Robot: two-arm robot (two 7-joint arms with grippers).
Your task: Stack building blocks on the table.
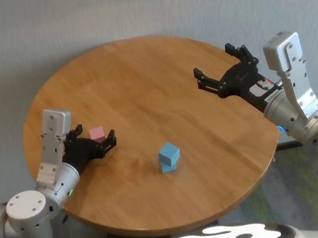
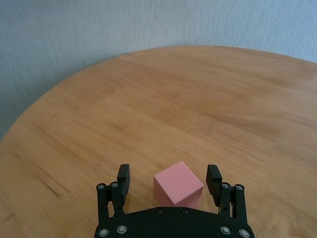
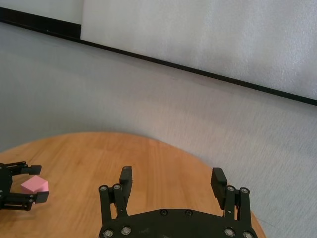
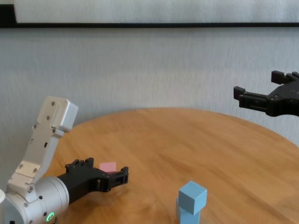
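Head: I see the left gripper [image 1: 97, 139] at the table's [image 1: 142, 80] 8 o'clock, fingers apart around the pink block [image 1: 97, 133]; blue blocks [image 1: 169, 156] stacked at 6.
Chest: right gripper [image 4: 261, 91] spread wide, aloft at 3 o'clock.

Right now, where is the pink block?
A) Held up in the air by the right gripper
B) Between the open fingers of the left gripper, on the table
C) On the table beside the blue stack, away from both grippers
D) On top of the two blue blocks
B: the pink block sits on the table between the fingers of the left gripper, with gaps on both sides.
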